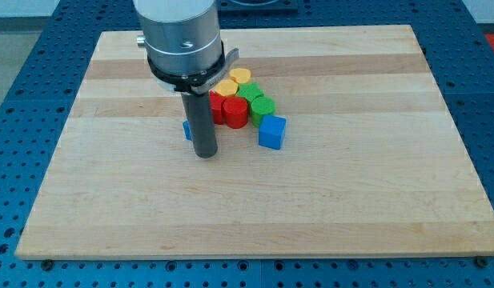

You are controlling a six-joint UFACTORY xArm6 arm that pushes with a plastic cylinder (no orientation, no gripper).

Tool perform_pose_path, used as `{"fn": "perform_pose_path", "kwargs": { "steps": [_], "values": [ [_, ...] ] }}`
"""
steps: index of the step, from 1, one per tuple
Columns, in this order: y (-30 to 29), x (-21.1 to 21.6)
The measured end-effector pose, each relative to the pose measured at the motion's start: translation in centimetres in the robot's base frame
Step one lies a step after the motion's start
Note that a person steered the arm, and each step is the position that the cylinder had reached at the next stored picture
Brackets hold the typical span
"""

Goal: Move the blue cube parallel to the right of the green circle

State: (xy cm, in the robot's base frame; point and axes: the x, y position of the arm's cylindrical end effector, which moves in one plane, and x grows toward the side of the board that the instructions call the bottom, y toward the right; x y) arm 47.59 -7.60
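Note:
The blue cube (271,132) sits on the wooden board just below and to the right of the green circle (263,106). My tip (205,154) touches the board left of the cube, with a gap between them. A second blue block (186,130) peeks out behind the rod on its left, mostly hidden. The green circle sits at the right edge of a tight cluster of blocks.
The cluster holds a red cylinder (234,113), another red block (218,106), a second green block (249,93), a yellow cylinder (241,76) and a yellow block (226,86). The wooden board (351,192) lies on a blue perforated table.

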Motion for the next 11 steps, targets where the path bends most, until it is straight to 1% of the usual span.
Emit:
{"fn": "perform_pose_path", "kwargs": {
  "steps": [2,4,5,6,7,8,9,11],
  "values": [
    [0.6,0.0],
    [5.5,-0.4],
    [7.0,-1.8],
    [9.5,-2.5],
    [13.5,-2.5],
    [16.2,-3.6],
    [17.9,-5.7],
    [23.5,-6.7]
  ]
}}
